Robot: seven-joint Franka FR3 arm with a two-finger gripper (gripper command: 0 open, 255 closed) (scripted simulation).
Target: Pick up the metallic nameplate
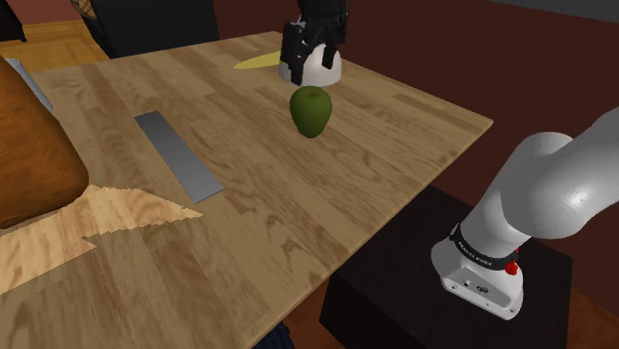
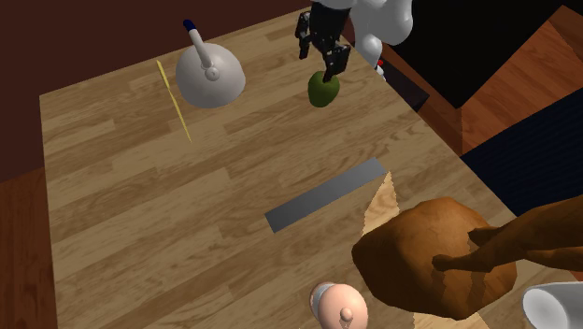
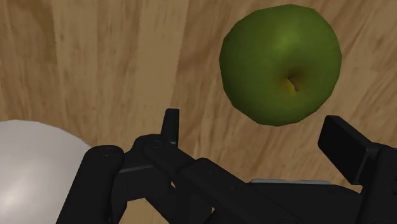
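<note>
The grey nameplate (image 1: 179, 157) lies flat on the wooden table (image 1: 397, 149), left of centre in the shoulder view and well apart from the gripper (image 1: 309, 58). The gripper hangs at upper centre, near a green apple (image 1: 310, 109) and a white dome (image 1: 325, 69). Its fingers (image 3: 170, 124) are spread wide and grasp nothing.

On the table (image 1: 397, 149), the apple (image 1: 310, 110) sits near the dome (image 1: 327, 69), with the nameplate (image 1: 179, 157) well apart toward the shoulder view's left, between the apple and a lump (image 1: 30, 149).
</note>
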